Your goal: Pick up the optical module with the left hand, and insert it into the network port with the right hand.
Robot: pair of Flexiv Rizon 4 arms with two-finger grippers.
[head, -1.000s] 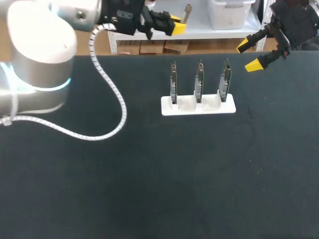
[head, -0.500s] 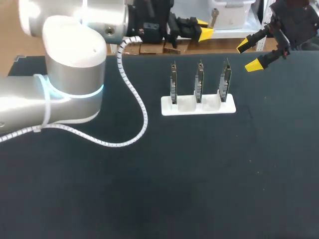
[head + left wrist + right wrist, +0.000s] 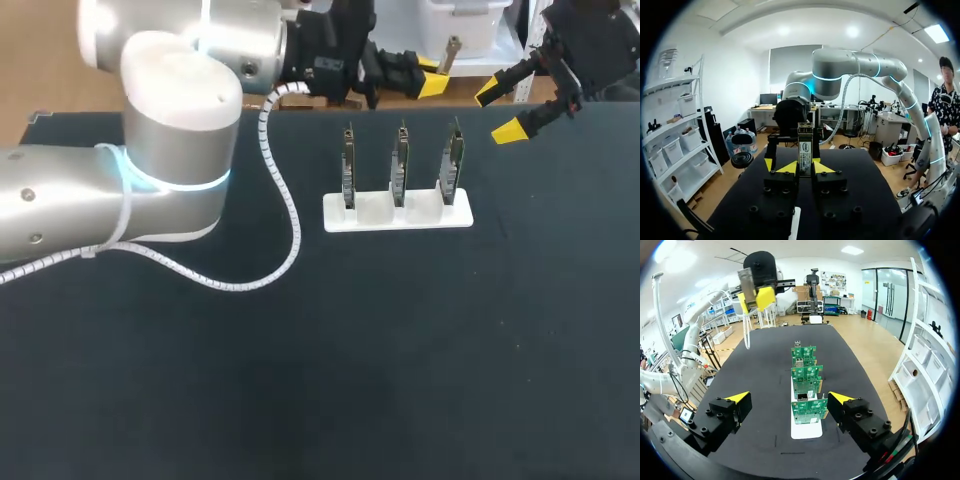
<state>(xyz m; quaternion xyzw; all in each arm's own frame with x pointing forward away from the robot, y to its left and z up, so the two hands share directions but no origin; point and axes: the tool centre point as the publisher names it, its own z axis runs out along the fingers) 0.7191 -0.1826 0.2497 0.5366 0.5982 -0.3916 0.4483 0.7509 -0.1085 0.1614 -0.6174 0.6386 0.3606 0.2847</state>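
Fingers (image 3: 785, 167) of left gripper (image 3: 805, 169): clamping optical module (image 3: 805, 145), aiming long axis up; right gripper (image 3: 500, 111): gaping, hanging at module's 5 o'clock, head view.

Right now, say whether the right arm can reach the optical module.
Probably yes: the right gripper is open, and only air lies between it and the optical module in the left gripper.

The slim silver optical module (image 3: 805, 150) between the left gripper's (image 3: 802, 167) yellow-tipped black jaws carries a white label. Ahead of the right gripper's (image 3: 789, 397) jaws, green circuit boards (image 3: 807, 411) fill a white holder (image 3: 806, 431) on black tabletop (image 3: 765, 390).
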